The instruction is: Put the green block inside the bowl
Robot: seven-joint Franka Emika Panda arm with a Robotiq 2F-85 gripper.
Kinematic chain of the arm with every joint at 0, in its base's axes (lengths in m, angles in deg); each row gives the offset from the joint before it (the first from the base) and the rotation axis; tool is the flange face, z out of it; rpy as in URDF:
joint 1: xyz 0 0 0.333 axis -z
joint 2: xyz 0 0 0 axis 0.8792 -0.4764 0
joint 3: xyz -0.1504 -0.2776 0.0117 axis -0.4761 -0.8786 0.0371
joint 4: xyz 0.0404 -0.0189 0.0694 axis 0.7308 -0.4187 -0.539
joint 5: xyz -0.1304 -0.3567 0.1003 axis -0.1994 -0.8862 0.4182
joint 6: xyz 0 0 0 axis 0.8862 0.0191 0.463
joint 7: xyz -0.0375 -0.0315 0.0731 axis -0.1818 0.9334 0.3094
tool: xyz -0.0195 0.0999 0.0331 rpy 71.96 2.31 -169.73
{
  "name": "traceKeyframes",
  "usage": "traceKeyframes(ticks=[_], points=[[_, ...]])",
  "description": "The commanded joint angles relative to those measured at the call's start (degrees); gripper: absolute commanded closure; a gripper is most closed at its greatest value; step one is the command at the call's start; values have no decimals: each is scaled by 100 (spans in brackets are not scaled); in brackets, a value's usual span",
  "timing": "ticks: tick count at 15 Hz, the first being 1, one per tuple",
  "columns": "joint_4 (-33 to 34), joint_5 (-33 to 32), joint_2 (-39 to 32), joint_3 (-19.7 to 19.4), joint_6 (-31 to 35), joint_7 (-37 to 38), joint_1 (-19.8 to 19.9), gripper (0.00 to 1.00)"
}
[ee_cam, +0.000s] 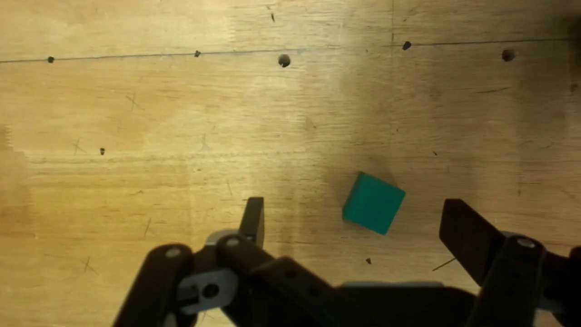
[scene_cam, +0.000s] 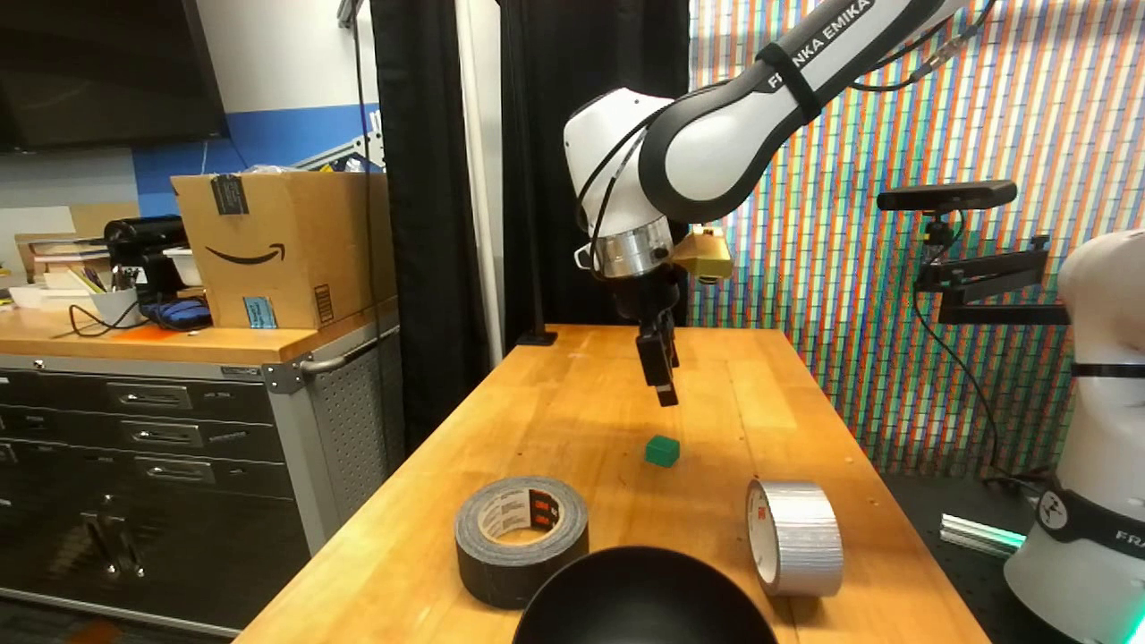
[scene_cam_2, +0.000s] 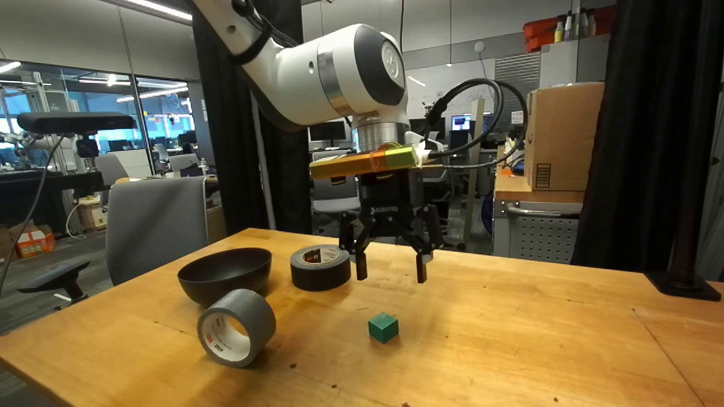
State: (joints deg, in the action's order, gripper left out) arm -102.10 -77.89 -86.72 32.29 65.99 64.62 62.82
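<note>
Sitting flat on the table [scene_cam_2: 509, 345], the green block [ee_cam: 376, 204] is outside the bowl [scene_cam_2: 218, 287] and well apart from it, so the grasp, the carry and the release are all left to do. It looks like a cube, so it has no long axis to speak of and no marked front; in the wrist view one corner turns toward the top of that picture, and its sides stand somewhat askew to the line along which the gripper [scene_cam_2: 391, 276] would close. The gripper hangs roughly above the block, its jaws wide apart with nothing held. Farther out, the silver tape roll [scene_cam: 809, 541] rests on its curved side and the dark grey tape roll [scene_cam: 512, 575] lies flat, the two flanking the way to the bowl, which stands upright beyond. Next, I judge, a slight turn would square it up before lowering and closing.
</note>
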Motion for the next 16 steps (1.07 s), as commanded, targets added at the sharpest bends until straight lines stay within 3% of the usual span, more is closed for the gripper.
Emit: traceKeyframes(ticks=[1, 16], points=[[225, 42, -169, 150, -150, 206, -174, 0], [127, 65, -407, 26, -12, 110, -118, 0]])
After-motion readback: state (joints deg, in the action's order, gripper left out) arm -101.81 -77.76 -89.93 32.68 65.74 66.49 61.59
